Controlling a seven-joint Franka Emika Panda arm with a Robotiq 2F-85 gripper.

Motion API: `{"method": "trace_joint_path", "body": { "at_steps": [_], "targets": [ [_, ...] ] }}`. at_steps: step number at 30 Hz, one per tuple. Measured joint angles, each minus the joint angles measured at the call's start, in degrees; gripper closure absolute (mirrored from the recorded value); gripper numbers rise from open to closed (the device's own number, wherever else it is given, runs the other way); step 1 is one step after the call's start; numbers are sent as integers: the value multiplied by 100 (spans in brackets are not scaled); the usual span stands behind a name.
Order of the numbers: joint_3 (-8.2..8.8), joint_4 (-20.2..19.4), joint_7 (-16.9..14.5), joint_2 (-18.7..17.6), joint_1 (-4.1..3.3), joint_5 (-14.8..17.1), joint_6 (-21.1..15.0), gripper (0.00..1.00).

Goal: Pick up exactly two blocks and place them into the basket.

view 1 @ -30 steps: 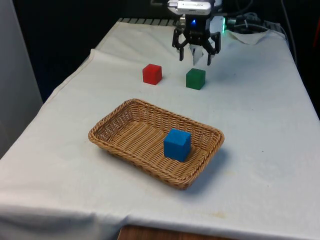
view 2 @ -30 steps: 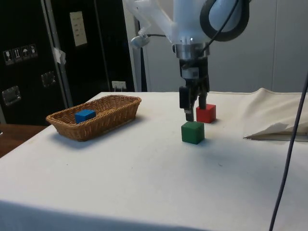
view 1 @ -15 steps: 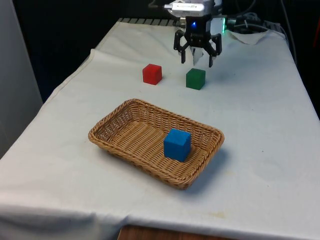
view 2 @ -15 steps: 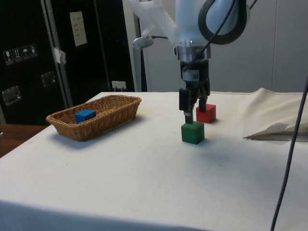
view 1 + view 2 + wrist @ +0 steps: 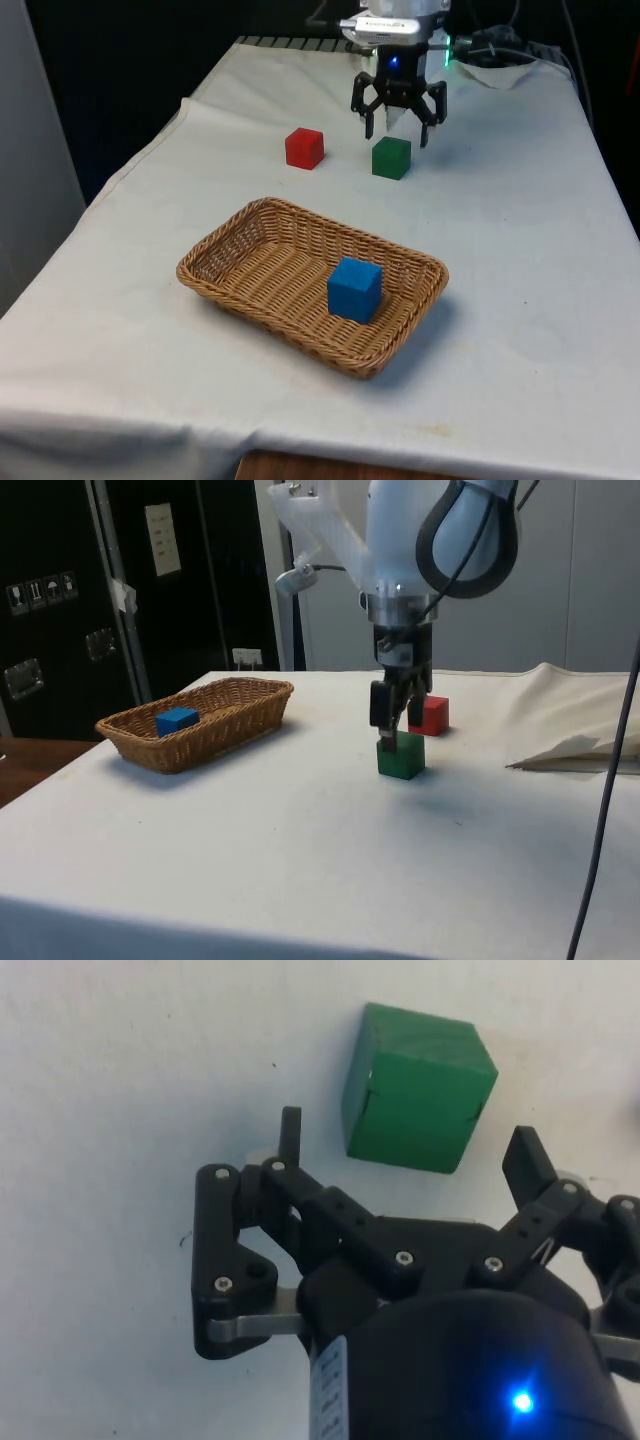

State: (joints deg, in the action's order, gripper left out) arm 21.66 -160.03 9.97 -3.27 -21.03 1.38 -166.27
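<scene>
The black two-finger gripper (image 5: 398, 132) hangs in the upper middle of the front view, its fingers spread wide and pointing down, with nothing between them. In the side view the gripper (image 5: 392, 732) sits at the centre of the frame, its fingertips level with the top of the small green cube-shaped block (image 5: 401, 754) and one of them in front of it; whether they touch the block cannot be told. In the wrist view the spread fingers (image 5: 290, 1135) stand on either side of the green block (image 5: 418, 1088), which lies a little beyond the tips on the white cloth. In the front view the green block (image 5: 391, 157) rests on the white-clothed table (image 5: 520, 230) just below the gripper, and a small red cube-shaped block (image 5: 304, 148) stands to its left, apart from it. Lower, around the middle of the front view, lies the shallow rectangular woven wicker basket (image 5: 240, 240), well apart from both blocks. A blue cube-shaped block (image 5: 354, 289) sits inside it, toward its right end. In the side view the basket (image 5: 235, 715) lies at the left with the blue block (image 5: 177, 720) in it, and the red block (image 5: 432, 715) stands just beyond the gripper.
</scene>
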Motion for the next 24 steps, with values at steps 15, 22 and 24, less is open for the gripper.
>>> {"method": "trace_joint_path", "body": {
  "at_steps": [15, 22, 24],
  "targets": [
    [-115, 97, 6, -418, 0, 0, -304, 0],
    [-189, 201, 86, -751, 0, 0, -556, 0],
    [-201, 223, 97, -796, 0, 0, -596, 10]
  ]
}}
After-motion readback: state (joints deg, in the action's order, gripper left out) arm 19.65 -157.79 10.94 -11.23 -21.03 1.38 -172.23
